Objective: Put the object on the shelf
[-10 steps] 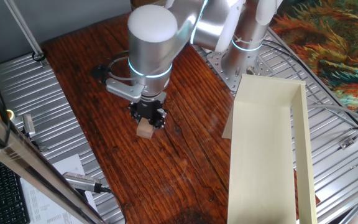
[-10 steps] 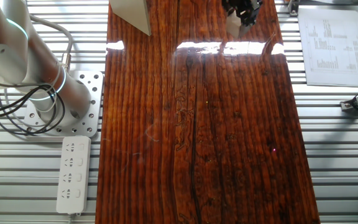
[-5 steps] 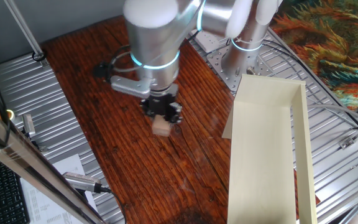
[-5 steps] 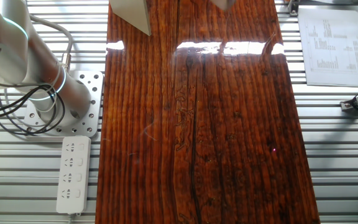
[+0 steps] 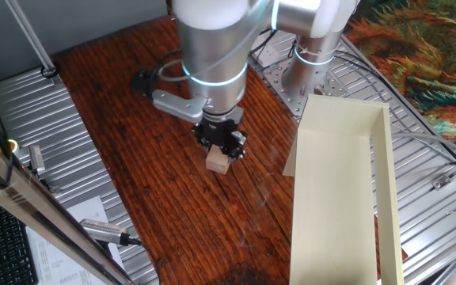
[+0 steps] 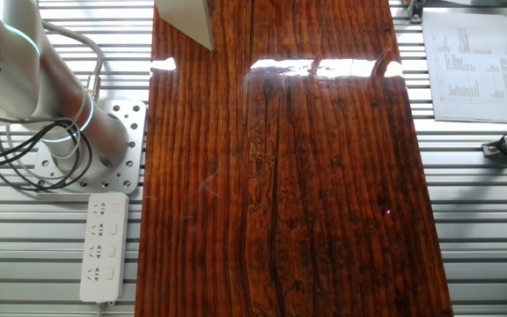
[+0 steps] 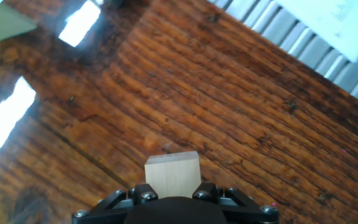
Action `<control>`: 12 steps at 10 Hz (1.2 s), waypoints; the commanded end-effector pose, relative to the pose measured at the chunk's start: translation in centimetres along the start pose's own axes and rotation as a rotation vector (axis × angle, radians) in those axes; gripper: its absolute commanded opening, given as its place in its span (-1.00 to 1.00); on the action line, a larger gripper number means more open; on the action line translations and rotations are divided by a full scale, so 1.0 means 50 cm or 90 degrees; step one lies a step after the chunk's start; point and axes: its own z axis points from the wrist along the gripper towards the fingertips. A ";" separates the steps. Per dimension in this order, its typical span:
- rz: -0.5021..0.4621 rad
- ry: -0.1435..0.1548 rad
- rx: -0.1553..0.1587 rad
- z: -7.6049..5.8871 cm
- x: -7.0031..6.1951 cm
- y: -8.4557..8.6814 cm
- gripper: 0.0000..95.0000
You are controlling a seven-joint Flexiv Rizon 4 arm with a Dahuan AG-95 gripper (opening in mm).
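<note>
The object, a small pale tan wooden cube [image 5: 218, 161], is held in my gripper [image 5: 219, 155] above the dark wooden table. In the hand view the cube [image 7: 172, 172] sticks out just past the black fingers, with the table's grain below it. The gripper is shut on the cube. The shelf [image 5: 339, 182], a long cream board with thin raised side walls, lies to the right of the gripper, its near wall about a hand's width away. A corner of the shelf [image 6: 186, 19] shows at the top of the other fixed view, where the gripper and cube are out of frame.
The arm's silver base [image 5: 311, 67] stands behind the shelf on a perforated plate. Ribbed metal surfaces flank the wooden table [image 5: 133, 182]. A paper sheet [image 6: 466, 63] and a power strip [image 6: 102, 246] lie off the table's sides. A metal tool [image 5: 105, 231] lies at the front left.
The gripper has carried the cube to the right and towards the shelf, lifted off the table. It has left the top of the other fixed view.
</note>
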 end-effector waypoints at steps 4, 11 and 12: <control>-0.130 -0.013 0.000 -0.011 0.007 0.013 -1.00; -0.099 0.026 -0.023 -0.118 0.007 0.166 -1.00; -0.080 0.033 -0.027 -0.119 0.005 0.182 -1.00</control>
